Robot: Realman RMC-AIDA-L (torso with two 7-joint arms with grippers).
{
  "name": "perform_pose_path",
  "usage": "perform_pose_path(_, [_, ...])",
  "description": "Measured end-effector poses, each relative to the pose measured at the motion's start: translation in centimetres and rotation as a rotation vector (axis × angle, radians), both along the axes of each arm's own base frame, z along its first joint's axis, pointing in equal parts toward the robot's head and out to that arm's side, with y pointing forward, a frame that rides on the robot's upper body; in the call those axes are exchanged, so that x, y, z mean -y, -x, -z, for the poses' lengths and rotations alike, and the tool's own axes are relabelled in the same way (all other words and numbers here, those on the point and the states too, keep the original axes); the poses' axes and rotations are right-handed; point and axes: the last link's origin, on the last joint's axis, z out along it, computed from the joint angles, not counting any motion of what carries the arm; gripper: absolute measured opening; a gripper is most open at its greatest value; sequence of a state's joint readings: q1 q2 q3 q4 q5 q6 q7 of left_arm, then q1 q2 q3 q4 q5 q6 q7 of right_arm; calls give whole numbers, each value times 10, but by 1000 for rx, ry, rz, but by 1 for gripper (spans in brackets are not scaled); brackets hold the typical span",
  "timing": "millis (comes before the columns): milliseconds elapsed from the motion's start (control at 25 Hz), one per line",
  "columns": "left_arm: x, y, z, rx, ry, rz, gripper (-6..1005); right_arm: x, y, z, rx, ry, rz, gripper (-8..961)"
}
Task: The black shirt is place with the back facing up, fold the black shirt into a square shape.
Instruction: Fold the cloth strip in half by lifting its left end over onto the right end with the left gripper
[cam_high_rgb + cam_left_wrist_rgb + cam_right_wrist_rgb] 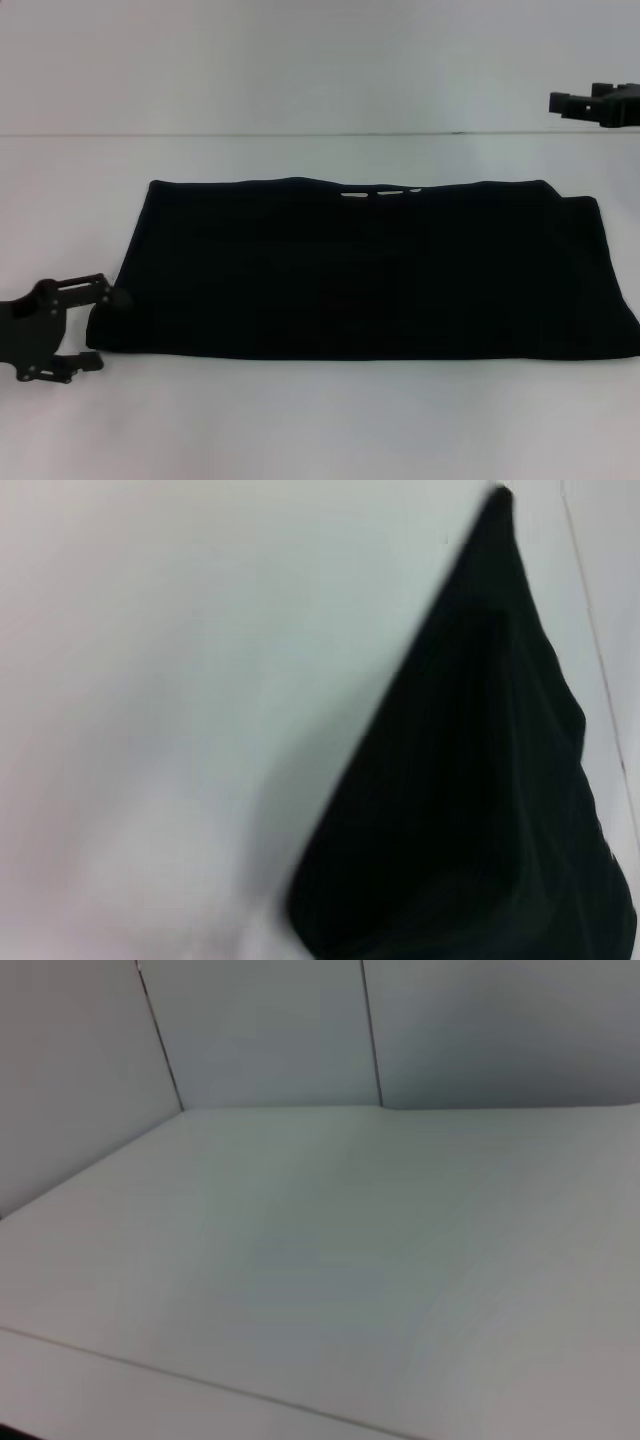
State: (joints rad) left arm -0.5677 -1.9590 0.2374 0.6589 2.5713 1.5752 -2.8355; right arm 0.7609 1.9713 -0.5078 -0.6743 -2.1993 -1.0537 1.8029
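Black shirt [365, 270] lies flat on white worktop [320, 420], folded into a wide band; a small pale patch shows at its far edge, no writing readable. Left gripper [98, 325] low at shirt's near left corner, jaws spread, upper one touching the hem. Right gripper [597, 104] raised far right, jaws open.

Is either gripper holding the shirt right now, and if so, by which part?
Nothing is held. The left gripper sits open at the black shirt's near left corner, not clamped on it. The right gripper is raised far off.
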Motion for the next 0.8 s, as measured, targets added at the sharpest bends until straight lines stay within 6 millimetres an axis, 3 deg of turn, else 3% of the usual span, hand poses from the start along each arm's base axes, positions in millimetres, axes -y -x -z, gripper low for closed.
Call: perform_pose_path(800, [-3, 6, 11, 15, -18, -72, 949, -2, 1, -7, -22, -33, -3, 776])
